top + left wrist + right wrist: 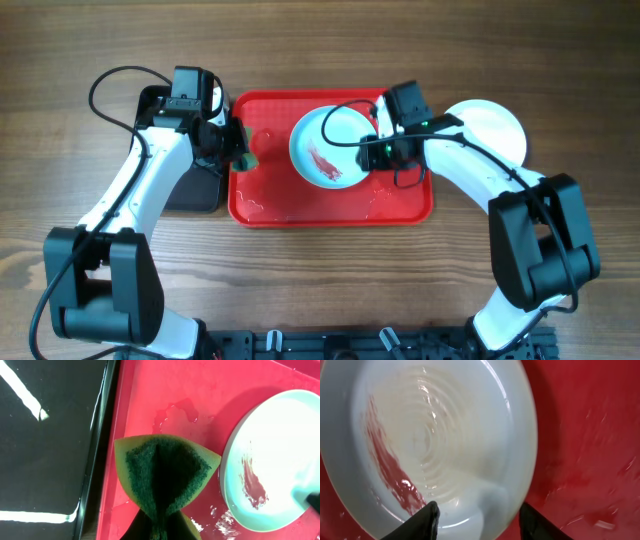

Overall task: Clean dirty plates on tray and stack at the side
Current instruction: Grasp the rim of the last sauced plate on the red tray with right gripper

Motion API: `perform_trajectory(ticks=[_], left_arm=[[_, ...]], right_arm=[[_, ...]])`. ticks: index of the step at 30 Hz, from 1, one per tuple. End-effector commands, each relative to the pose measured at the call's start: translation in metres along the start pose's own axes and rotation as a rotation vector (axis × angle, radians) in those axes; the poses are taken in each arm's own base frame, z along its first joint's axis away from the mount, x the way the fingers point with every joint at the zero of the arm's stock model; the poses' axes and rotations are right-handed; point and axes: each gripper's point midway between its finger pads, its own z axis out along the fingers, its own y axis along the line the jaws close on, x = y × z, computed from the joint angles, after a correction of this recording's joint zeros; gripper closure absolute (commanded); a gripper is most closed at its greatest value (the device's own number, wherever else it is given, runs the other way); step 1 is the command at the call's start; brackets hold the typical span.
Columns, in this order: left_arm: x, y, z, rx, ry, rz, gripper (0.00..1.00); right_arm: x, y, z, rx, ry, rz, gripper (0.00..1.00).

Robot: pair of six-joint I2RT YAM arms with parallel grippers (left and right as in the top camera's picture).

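1. The red tray [270,205] sits in the middle of the table and is wet in spots. A black tray [195,195] lies just left of it.
2. A pale blue plate [318,135] lies on the red tray, in its middle. A white plate [495,128] sits off the tray, on the table to the right.
3. A dark red streak [324,163] runs slantwise across the blue plate's middle, so I think this plate is not wiped yet.
4. The green and yellow sponge [165,472] is folded and pinched tight in the left gripper [232,148], over the tray's left end. The blue plate is to its right, near but apart, so the wipe needs a move to the right.
5. The right gripper [479,519] reaches in from the right. Its jaws are spread wide across the plate's rim, with one finger inside and one outside.
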Motion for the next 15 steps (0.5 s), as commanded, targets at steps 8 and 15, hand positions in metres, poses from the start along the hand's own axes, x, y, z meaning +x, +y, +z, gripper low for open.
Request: perform_trajectory(ticks=[8,15], left_arm=[[-0.007,-0.007,-0.008,0.018,-0.028,0.001,0.96],[-0.007,-0.007,-0.008,0.018,-0.027,0.001,0.96]], right_arm=[[-0.036,-0.026,0.029,0.127,-0.109,-0.311,0.46],[-0.053,-0.024,0.04,0.12,-0.18,-0.337,0.53]])
